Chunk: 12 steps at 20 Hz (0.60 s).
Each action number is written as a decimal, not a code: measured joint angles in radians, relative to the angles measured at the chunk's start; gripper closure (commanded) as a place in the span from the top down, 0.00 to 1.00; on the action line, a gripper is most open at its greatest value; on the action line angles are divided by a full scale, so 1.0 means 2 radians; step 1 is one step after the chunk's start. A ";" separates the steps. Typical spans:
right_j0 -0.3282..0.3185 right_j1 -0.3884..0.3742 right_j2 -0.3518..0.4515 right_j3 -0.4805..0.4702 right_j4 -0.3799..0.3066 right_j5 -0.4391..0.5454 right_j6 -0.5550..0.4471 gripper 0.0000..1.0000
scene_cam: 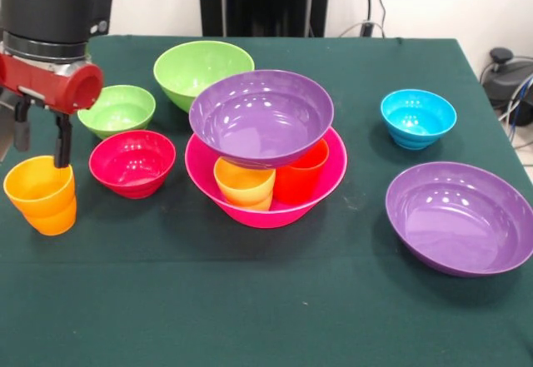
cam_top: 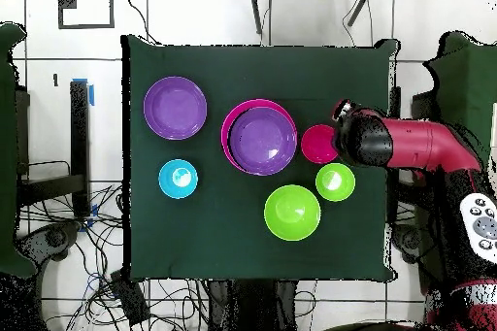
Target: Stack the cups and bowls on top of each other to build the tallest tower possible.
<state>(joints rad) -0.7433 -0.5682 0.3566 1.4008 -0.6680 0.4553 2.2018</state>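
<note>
The gripper is over an orange cup at the surface's edge, one dark finger inside the cup's rim and the other outside it, fully open, beside the red bowl. The tower is a pink bowl holding a yellow-orange cup and a red-orange cup, with a purple bowl resting on them. Two green bowls, a blue bowl and a second purple bowl sit apart.

Front table strip free; red bowl seemingly crowds hand.
</note>
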 measured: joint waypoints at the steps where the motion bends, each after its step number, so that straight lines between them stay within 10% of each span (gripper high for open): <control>1: -0.005 0.001 0.000 0.003 0.000 -0.010 0.000 1.00; 12: -0.032 0.003 -0.001 0.029 0.000 -0.055 0.000 1.00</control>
<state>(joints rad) -0.8072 -0.5630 0.3549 1.4580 -0.6680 0.3446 2.2018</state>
